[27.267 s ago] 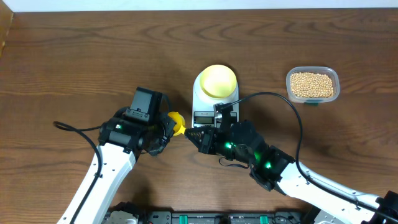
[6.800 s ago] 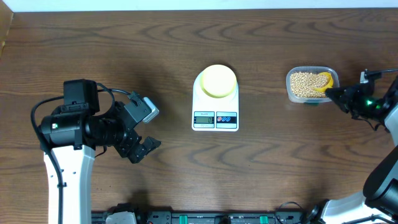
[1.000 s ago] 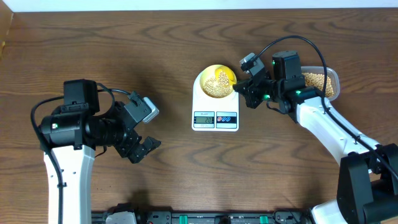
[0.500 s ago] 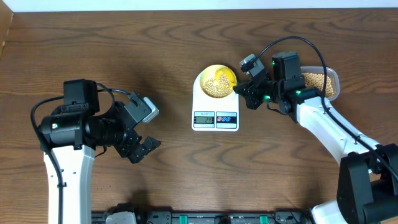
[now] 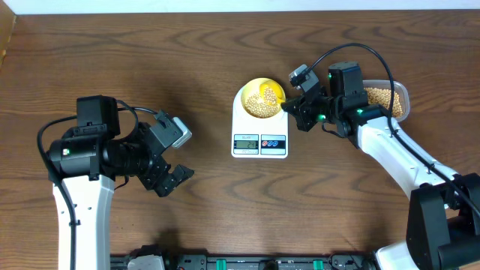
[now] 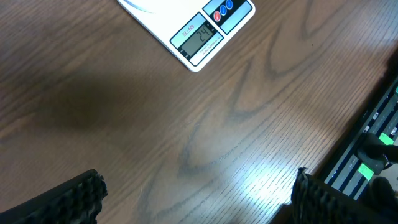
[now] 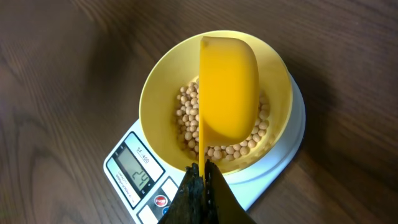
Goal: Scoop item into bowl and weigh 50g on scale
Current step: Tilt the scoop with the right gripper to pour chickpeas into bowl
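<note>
Overhead: the scoop [image 5: 275, 92] is being held tipped over the bowl [image 5: 246, 91] just ahead of the right gripper [image 5: 291, 107], which is clamped shut on its handle. Left wrist: the left gripper [image 6: 198, 199] is being held wide open and empty, scale [image 6: 205, 34] far ahead. Right wrist: beans [image 7: 186, 121] are being dumped; display [image 7: 138, 169] is reading 24.

Beans [image 5: 262, 106] in bowl [image 5: 253, 85] on scale [image 5: 247, 124], right gripper [image 5: 289, 109] alongside

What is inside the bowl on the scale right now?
Beige beans lie in the bowl, which sits on the scale. The yellow scoop, pinched in the right claw, hangs tipped over it and hides whatever lies beneath.
</note>
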{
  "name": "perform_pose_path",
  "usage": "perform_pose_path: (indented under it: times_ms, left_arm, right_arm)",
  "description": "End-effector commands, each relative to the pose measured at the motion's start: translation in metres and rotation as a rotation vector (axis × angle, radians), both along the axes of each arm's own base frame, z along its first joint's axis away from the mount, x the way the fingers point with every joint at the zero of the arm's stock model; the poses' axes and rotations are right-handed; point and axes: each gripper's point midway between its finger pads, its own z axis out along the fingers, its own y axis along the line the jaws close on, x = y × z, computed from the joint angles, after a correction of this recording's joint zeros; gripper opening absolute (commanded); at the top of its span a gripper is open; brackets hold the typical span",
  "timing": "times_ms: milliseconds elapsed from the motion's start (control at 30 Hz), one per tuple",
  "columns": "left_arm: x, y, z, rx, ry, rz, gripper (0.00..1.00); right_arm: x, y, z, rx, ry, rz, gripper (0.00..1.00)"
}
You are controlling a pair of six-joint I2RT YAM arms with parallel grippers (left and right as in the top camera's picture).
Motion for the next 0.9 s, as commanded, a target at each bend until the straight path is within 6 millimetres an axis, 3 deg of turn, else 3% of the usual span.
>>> perform_pose_path:
  times_ms: [0,867]
  left_arm:
    - [-0.001,0.001,-0.003,0.007,-0.002,-0.016,0.98]
    - [-0.001,0.001,-0.003,0.007,-0.002,-0.015,0.98]
  right_arm:
    - [-0.001,0.003,0.012,0.004,-0.041,0.018,0.01]
    - [0.013,-0.006,0.015,-0.067,-0.139,0.001,0.01]
